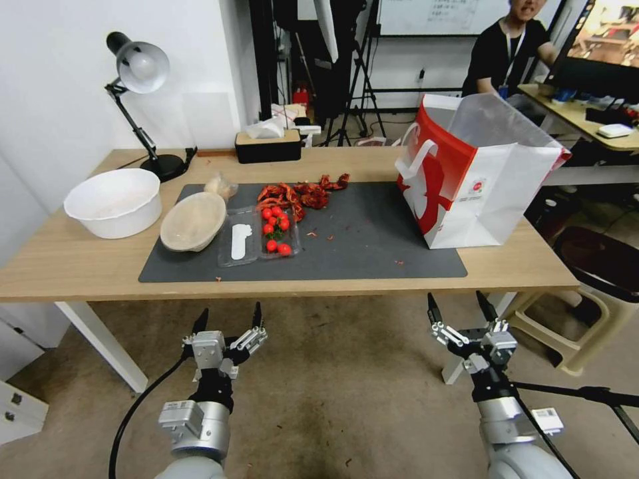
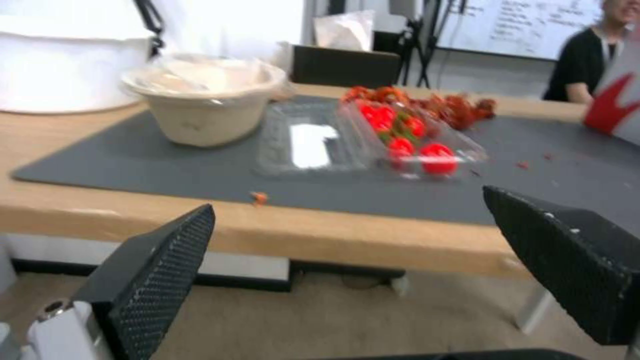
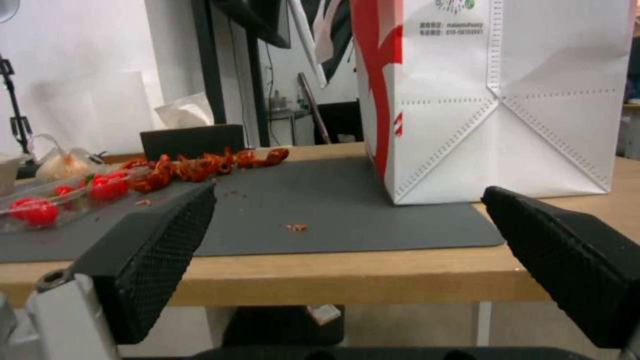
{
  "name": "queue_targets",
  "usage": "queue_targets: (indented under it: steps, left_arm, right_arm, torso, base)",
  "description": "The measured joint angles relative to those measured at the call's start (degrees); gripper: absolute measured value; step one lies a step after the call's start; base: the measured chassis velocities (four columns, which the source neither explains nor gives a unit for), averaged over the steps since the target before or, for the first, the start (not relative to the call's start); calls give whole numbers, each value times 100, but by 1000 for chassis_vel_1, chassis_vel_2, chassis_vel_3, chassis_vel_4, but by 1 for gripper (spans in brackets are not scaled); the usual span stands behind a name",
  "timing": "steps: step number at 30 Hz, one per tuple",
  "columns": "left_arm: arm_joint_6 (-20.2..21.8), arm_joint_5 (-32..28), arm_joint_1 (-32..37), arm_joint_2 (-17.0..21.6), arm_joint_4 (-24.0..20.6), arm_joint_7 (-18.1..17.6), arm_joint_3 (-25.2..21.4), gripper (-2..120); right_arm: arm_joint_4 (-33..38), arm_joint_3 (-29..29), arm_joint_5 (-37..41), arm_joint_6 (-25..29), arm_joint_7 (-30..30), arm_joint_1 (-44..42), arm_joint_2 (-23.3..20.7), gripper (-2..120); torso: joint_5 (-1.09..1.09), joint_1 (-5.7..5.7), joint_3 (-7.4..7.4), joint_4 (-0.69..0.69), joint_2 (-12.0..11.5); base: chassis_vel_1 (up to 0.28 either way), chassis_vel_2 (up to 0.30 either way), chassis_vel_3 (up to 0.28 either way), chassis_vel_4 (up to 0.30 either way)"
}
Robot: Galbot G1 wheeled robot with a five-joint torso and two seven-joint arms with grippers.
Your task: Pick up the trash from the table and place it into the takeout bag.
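Hovering above table (image 1: 80, 266) level: both end effectors (image 1: 228, 319) (image 1: 461, 307) spread, empty; bag (image 1: 506, 193) interior hidden.

Even, bright indoor light, no hard shadows on the counter (image 1: 80, 266). Head view sharp at centre, with wide-angle bowing toward the edges; counter edge curves. Left wrist view soft and smeared throughout; white bowl (image 2: 60, 65) blown out. Right wrist view clearer; takeout bag (image 3: 507, 100) crisp, near black fingers (image 3: 153, 255) slightly soft.
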Motion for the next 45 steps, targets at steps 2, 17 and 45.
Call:
queue_targets:
  steps: [2,17,45]
  left_arm:
    - [16,-196,-177,80,-28,-195,-114,100]
    - [617,-2990,-1360,638,-89,-1175,-932,100]
    - [1064,-6020,-2801,1238,1080,-1715,-1168,100]
  right_arm:
    - [-3,-19,-26,6,0,-5,-1,100]
    - [-66,-510,-115,-211,107,442,-171,100]
    - [-22,-581,-164,-241,104,371,-159,100]
  torso:
    - [0,0,0,0,0]
    - [1,0,1,0,-1]
    - [0,0,1,0,-1]
  base:
    - [0,0,0,0]
    - [0,0,0,0]
    - [0,0,0,0]
